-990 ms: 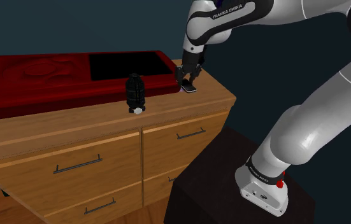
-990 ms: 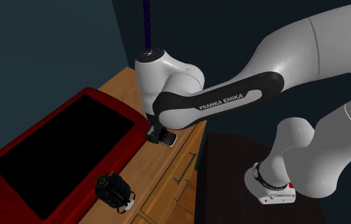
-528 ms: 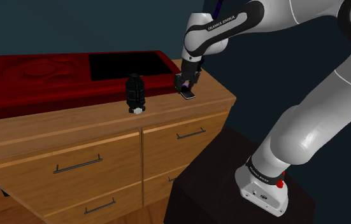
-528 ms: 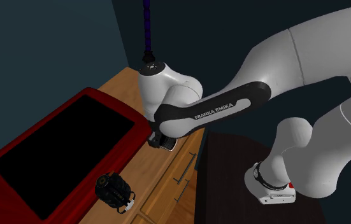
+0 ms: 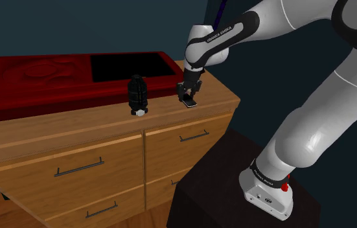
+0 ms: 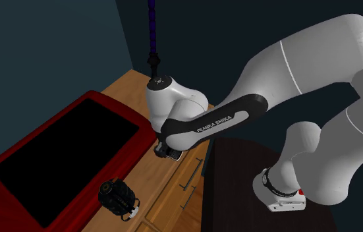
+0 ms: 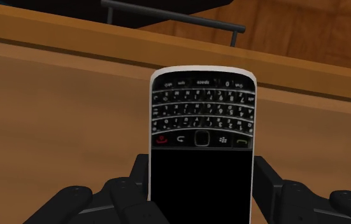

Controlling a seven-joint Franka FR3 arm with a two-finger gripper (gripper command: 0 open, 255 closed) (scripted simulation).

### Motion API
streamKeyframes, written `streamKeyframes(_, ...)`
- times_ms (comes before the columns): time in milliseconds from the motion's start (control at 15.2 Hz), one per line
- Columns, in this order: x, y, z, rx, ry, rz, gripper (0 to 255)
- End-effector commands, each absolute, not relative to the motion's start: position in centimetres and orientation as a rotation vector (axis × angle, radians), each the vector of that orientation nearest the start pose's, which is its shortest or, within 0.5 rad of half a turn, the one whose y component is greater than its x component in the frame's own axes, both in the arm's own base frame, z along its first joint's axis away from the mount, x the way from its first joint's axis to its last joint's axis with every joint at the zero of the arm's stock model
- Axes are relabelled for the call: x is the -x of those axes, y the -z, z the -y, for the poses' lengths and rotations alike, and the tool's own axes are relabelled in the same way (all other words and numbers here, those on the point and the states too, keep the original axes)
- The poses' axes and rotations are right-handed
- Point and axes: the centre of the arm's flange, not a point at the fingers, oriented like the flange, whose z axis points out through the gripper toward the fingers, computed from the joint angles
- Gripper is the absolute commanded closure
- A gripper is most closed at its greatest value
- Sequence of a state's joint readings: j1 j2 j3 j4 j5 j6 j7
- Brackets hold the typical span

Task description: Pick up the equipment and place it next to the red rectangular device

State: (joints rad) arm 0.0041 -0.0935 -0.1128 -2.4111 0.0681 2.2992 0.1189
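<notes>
The phone (image 7: 202, 127), a black one with a small keyboard and a light rim, sits between the two fingers (image 7: 264, 186) of the gripper (image 5: 186, 95), which close on its sides and hold it. In the shoulder view the phone (image 5: 189, 101) is now very low over the wooden dresser (image 5: 217, 98), near the front corner of the red device (image 5: 34, 91). Compared with one second ago, the arm has come down and moved a little to that view's left, so the phone is closer to both the dresser top and the device. I cannot tell if it already touches the wood. I judge this is the placing step, almost finished; opening the fingers should come next. A black ribbed object (image 5: 137, 94) stands apart, further left.
</notes>
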Motion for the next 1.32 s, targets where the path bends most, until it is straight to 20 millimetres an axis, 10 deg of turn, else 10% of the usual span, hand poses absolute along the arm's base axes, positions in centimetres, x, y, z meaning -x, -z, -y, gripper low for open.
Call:
streamKeyframes(0, -47.4, -34.4, 5.1, 3.052, -0.029, -0.419, 255)
streamKeyframes(330, -47.4, -34.4, 5.1, 3.052, -0.029, -0.419, 255)
streamKeyframes(396, -47.4, -34.4, 5.1, 3.052, -0.029, -0.419, 0)
streamKeyframes(1254, -47.5, -39.4, 5.4, 3.052, -0.029, -0.419, 0)
